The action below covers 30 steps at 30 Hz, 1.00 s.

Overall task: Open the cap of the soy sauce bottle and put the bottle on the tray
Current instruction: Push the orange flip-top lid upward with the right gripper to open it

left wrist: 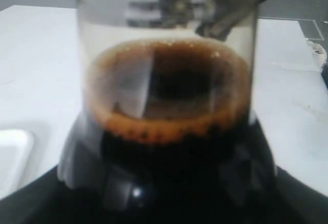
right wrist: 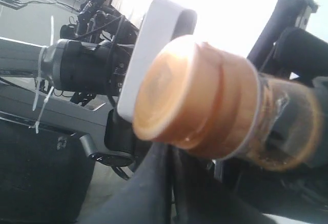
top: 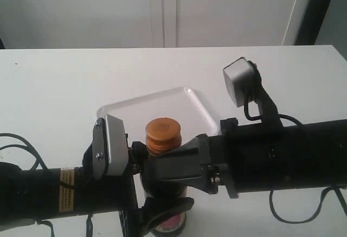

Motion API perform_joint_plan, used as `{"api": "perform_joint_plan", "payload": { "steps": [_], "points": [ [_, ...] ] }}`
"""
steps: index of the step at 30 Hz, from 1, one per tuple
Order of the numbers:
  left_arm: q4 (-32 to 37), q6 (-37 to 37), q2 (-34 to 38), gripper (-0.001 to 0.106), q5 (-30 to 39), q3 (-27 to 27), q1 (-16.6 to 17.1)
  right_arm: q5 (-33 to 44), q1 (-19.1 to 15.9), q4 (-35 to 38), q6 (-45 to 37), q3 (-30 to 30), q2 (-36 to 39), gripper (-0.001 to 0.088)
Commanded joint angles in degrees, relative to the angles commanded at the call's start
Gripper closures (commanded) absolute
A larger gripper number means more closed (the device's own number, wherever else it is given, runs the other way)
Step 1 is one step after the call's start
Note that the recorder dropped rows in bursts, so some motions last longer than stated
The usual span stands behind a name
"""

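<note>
Here, both arms meet low in the exterior view over a white surface (top: pixel 54 85). The bottle (top: pixel 169 222) stands upright between them, near the front edge, its cap (top: pixel 163 129) closed and sitting on its collar. Only the cap, a bit of neck and a patch of pink label at the bottom show — the rest is hidden by the arms.

Left tool (top: pixel 142 164): reaches in from the left at body height. The left wrist view is filled by the glass (left wrist: pixel 169 106), very close, dark liquid with a brown foamy ring below the clear neck, black tool parts flanking the lower body. It looks clamped on the bottle's body, though the fingers themselves are mostly out of sight.

Right tool (top: pixel 174 158): comes in from the right, black fingers (top: pixel 181 153) just under the cap at the neck. The right wrist view shows the cap (right wrist: pixel 197 101) side-on, lid shut, a finger (right wrist: pixel 164 183) close below it. The fingers are shut together, not holding the neck.

Tray (top: pixel 130 107): lies on the surface just behind the bottle, nothing seen on it. A corner of it appears in the left wrist view (left wrist: pixel 13 157). The bottle stands off the tray
</note>
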Motion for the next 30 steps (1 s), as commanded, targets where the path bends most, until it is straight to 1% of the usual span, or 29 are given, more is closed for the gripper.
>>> {"api": "perform_joint_plan", "payload": {
  "steps": [4,9,23,30],
  "points": [
    [0.0,0.0,0.0,0.105,0.0,0.0,0.0,-0.28,0.0,0.44,-0.42,0.0,0.0,0.0868],
    [0.0,0.0,0.0,0.105,0.0,0.0,0.0,-1.11,0.0,0.44,-0.43,-1.95,0.0,0.0868],
    [0.0,0.0,0.0,0.105,0.0,0.0,0.0,-9.17,-0.26,0.44,-0.43,-7.07,-0.85,0.0868],
    [0.0,0.0,0.0,0.105,0.0,0.0,0.0,-9.8,-0.26,0.44,-0.43,-8.95,-1.06,0.0868]
  ]
}}
